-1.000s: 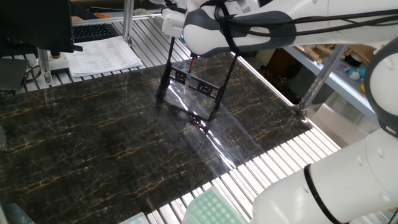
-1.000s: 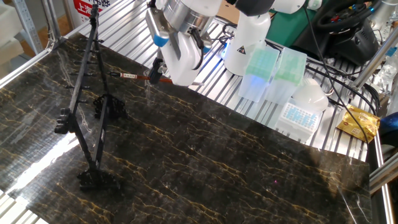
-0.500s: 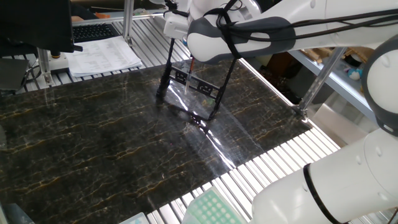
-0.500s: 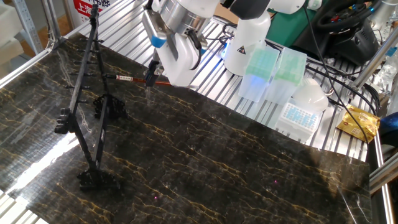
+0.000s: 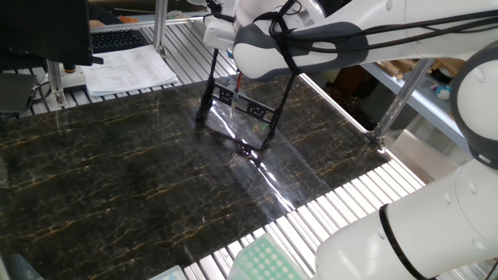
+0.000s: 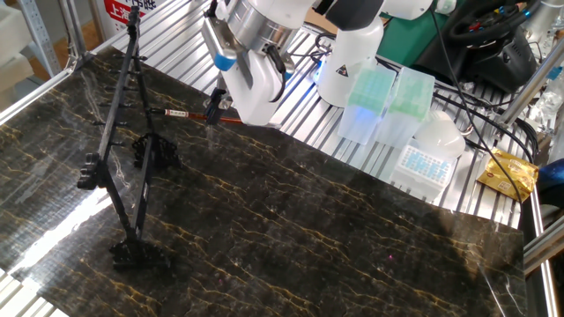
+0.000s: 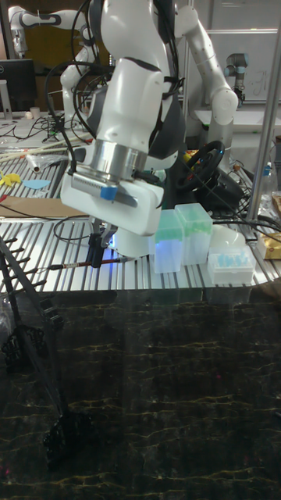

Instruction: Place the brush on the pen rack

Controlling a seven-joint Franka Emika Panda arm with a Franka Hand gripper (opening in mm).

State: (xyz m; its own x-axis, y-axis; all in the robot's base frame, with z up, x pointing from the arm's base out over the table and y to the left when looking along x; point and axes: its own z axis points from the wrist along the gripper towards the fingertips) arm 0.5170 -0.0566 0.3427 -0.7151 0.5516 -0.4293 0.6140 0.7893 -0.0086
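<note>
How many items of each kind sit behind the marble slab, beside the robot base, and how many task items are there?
Green tip boxes: 2
White tip box: 1
Yellow packet: 1
Brush, held in the tool: 1
Pen rack: 1
Total: 6

A dark marble-patterned table (image 6: 291, 229) sits on a ribbed metal bench (image 6: 304, 110). The pen rack (image 6: 123, 150) stands on the marble; pipette-tip boxes (image 6: 366, 106) rest on the ribs.
</note>
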